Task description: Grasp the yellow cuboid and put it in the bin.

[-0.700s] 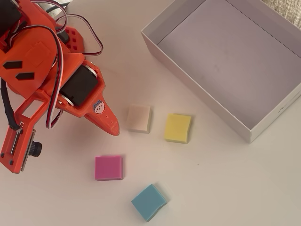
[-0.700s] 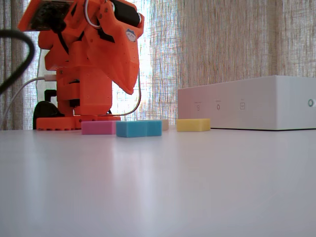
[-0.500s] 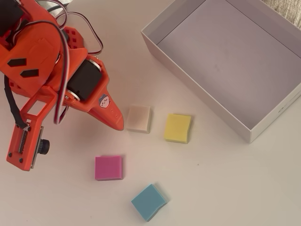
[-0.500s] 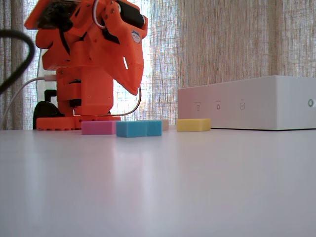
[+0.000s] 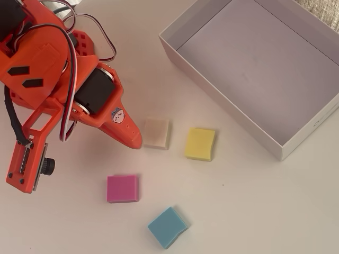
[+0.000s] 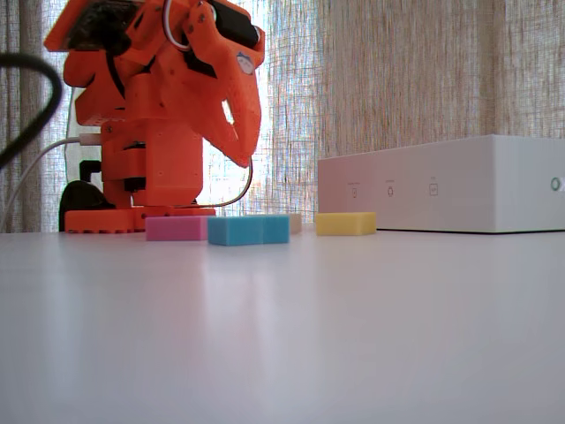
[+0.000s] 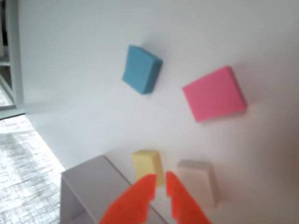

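Observation:
The yellow cuboid (image 5: 199,143) lies flat on the white table, just left of the bin's near wall in the overhead view. It also shows in the fixed view (image 6: 345,223) and the wrist view (image 7: 147,163). The bin (image 5: 222,100) is a large shallow white box at the upper right, with nothing in it; it also shows in the fixed view (image 6: 441,185) and the wrist view (image 7: 88,186). My orange gripper (image 5: 135,142) hangs above the table to the left of the cuboid, beside a cream block. Its fingers are together and hold nothing (image 7: 160,179) (image 6: 244,157).
A cream block (image 5: 157,132) lies next to my gripper tip, left of the yellow cuboid. A pink block (image 5: 122,189) and a blue block (image 5: 167,227) lie nearer the front. The arm's base fills the upper left.

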